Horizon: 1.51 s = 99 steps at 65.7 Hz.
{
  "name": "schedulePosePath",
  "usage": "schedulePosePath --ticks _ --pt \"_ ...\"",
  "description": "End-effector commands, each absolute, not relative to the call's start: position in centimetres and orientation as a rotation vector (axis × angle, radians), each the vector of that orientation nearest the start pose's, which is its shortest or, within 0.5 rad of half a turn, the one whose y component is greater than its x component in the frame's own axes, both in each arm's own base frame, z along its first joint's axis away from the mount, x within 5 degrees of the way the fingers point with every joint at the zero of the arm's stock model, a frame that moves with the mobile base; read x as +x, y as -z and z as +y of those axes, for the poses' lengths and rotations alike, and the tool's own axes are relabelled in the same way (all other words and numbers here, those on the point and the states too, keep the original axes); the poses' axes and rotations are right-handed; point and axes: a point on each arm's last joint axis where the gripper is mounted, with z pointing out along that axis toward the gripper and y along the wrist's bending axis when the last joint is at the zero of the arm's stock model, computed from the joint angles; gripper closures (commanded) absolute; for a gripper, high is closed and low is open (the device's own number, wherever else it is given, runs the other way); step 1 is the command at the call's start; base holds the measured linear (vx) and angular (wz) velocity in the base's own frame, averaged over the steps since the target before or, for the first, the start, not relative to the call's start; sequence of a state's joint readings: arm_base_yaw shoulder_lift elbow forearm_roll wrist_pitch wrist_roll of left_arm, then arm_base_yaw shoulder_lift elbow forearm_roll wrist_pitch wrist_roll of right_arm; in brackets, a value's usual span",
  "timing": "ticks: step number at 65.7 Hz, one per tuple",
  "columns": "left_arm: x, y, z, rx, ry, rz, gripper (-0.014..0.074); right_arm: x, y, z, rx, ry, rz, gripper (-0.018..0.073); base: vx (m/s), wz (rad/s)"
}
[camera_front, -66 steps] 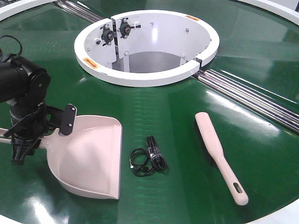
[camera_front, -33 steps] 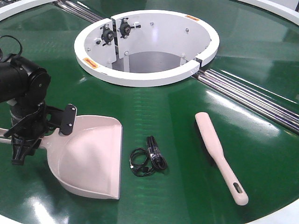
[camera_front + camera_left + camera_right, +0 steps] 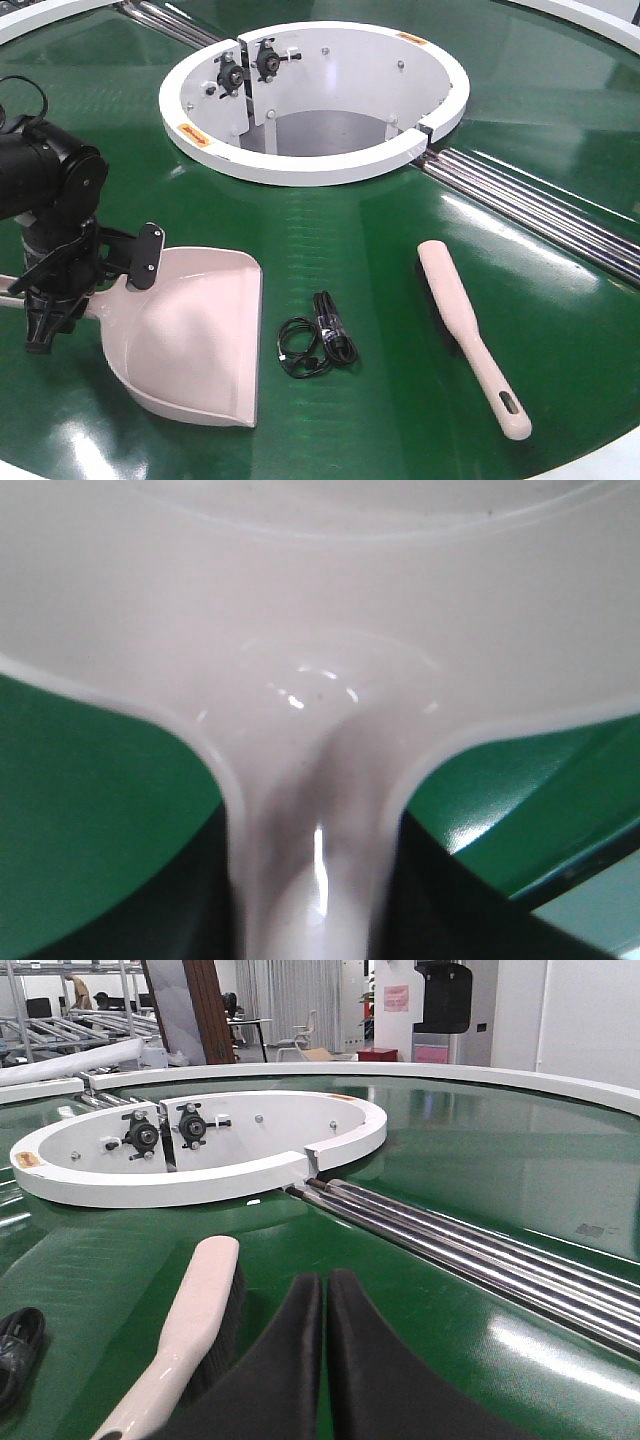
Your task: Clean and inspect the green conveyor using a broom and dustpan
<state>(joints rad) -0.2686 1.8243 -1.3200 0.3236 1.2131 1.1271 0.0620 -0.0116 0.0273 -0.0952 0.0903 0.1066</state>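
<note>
The pale pink dustpan [image 3: 195, 340] lies on the green conveyor [image 3: 350, 230] at the front left, its lip towards the right. My left gripper [image 3: 60, 290] is shut on its handle. In the left wrist view the handle runs between the dark fingers [image 3: 200, 910] into the dustpan [image 3: 320, 630], with the gripper [image 3: 315, 880] closed around it. The broom [image 3: 470, 335] lies flat at the front right, handle end towards the front. My right gripper [image 3: 325, 1280] is shut and empty, just right of the broom [image 3: 190, 1340]. It is out of the front view.
A black coiled cable bundle [image 3: 320, 345] lies between dustpan and broom; it also shows in the right wrist view [image 3: 15, 1345]. The white central ring [image 3: 310, 170] opens behind it. Silver rails [image 3: 530, 205] run from the ring to the right. The white outer rim [image 3: 600, 465] is at the front right.
</note>
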Motion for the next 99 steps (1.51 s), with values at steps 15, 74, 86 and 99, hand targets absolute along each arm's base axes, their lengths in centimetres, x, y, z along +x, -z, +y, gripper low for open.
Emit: schedulePosePath --ticks 15,74,86,99 --pt "33.3 -24.2 -6.5 2.215 -0.445 2.381 0.0602 5.6 -20.2 0.3 -0.043 -0.051 1.513 0.0568 0.00 0.00" --pt "33.3 -24.2 -6.5 2.216 -0.446 2.381 0.0602 10.2 -32.6 0.7 0.075 -0.155 1.782 0.0568 0.00 0.00" --pt "33.3 -24.2 -6.5 2.216 -0.446 2.381 0.0602 13.0 -31.3 0.8 0.066 -0.127 1.961 0.0568 0.00 0.00" --pt "33.3 -24.2 -6.5 2.216 -0.446 2.381 0.0602 14.6 -30.1 0.9 0.023 -0.090 2.089 0.0543 0.00 0.00"
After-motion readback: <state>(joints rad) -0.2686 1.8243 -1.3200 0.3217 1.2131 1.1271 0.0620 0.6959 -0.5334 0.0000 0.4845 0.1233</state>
